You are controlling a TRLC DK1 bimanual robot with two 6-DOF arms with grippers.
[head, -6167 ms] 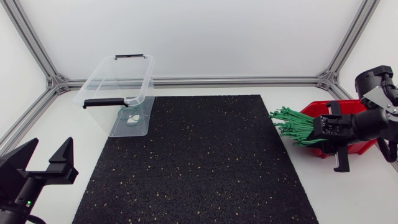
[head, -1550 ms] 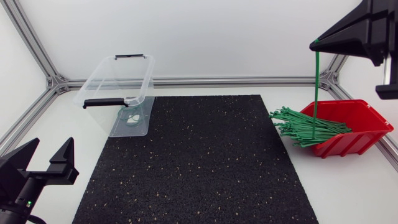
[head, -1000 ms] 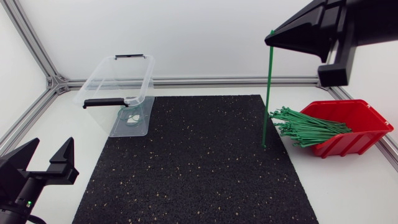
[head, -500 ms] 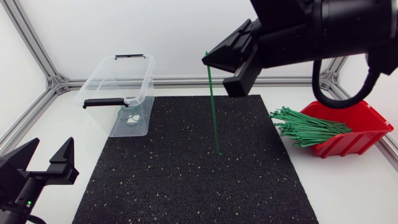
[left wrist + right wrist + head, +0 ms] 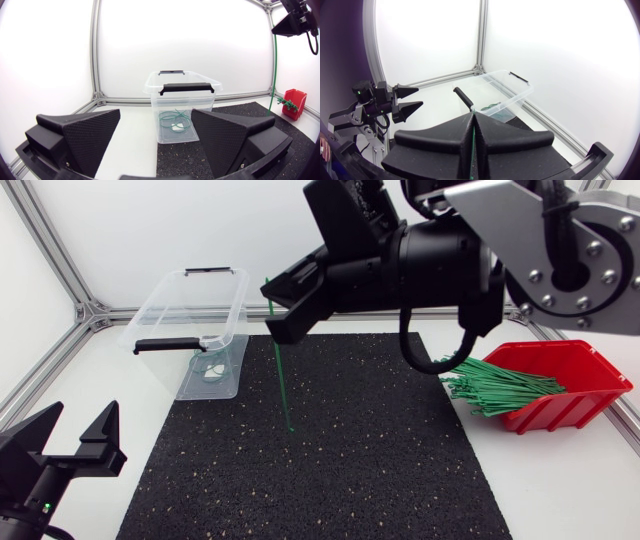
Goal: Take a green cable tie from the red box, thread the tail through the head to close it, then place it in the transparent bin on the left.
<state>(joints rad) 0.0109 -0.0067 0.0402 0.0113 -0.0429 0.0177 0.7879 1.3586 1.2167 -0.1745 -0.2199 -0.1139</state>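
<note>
The green cable tie hangs straight down from the right tool, which pinches its top end tight between both fingers. Its low tip is just over the black mat; I cannot tell if it touches. The red box with its pile of ties is well to the right of this tool, and the clear bin is just beside it. The left tool sits low at the near corner of the table, fingers spread wide, holding nothing. I think the job now is to bring the tie where both tools can work on it. To do that well, the pinch should be firm so the thin tie does not slip or twist. The loose end should come slowly between the left tool's fingers, so it can be caught. The head view shows the whole tie and its loose tip. The right wrist view shows only a thin green line where the fingers meet, so the grip is real. The left wrist view shows best the closed ties lying in the bin ahead of the left tool.
</note>
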